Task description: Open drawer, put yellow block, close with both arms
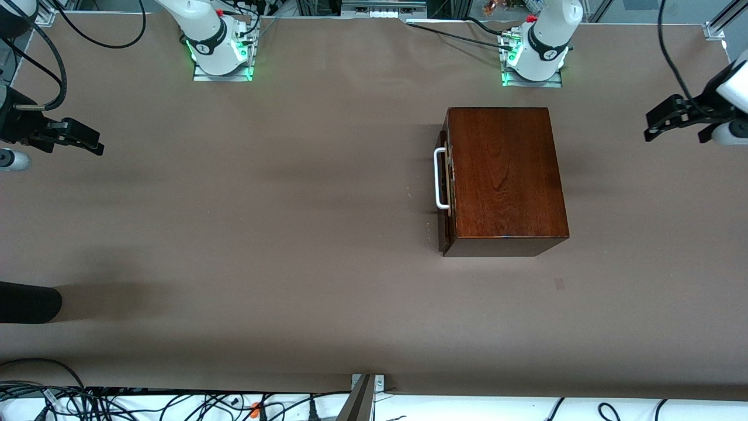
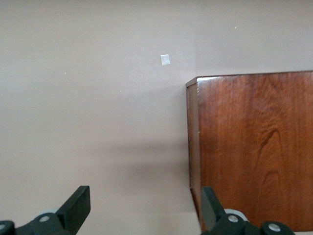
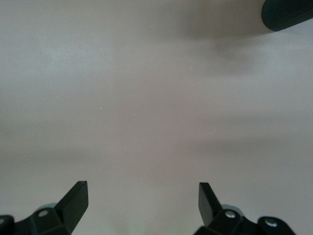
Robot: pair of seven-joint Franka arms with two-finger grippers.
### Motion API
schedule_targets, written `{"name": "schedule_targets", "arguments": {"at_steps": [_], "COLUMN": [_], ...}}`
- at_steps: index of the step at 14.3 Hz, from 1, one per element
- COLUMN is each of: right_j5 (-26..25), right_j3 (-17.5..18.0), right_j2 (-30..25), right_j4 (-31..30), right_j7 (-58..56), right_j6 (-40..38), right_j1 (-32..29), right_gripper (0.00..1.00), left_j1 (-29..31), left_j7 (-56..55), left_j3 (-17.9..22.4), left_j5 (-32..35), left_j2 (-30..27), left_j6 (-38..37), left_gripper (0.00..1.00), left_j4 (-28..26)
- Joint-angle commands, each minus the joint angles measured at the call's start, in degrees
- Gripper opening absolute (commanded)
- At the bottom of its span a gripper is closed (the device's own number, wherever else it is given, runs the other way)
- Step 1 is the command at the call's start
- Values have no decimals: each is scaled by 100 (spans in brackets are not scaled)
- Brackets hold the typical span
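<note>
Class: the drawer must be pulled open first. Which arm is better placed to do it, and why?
Probably the right arm. The white handle faces its end of the table, and the open right gripper has bare table between. The open left gripper hangs past the box's closed back.

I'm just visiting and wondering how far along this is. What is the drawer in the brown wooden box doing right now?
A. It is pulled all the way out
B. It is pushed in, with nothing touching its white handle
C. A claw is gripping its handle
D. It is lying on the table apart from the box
B: the drawer sits pushed into the wooden box, its white handle untouched.
</note>
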Motion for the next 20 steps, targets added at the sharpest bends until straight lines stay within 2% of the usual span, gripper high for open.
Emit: {"name": "schedule_targets", "arguments": {"at_steps": [1, 5, 10, 20], "right_j5": [78, 78, 78, 78], "right_j3": [-36, -36, -36, -36], "right_j2": [-44, -44, -44, -62], "right_j4": [-72, -72, -63, -63], "right_j7": [9, 9, 9, 9], "right_j6": [30, 30, 30, -23], "right_j1": [26, 26, 26, 26], "right_gripper": [100, 100, 100, 100], "left_j1": [-226, -217, -217, -208], "left_j7": [232, 136, 118, 144], "left_j3": [80, 80, 28, 27], "left_j5": [-69, -60, -104, -245], "left_j2": [-162, -48, 453, 462], "left_j6": [198, 58, -294, -286], "left_gripper": [100, 100, 100, 100], "left_j4": [-343, -282, 474, 510]}}
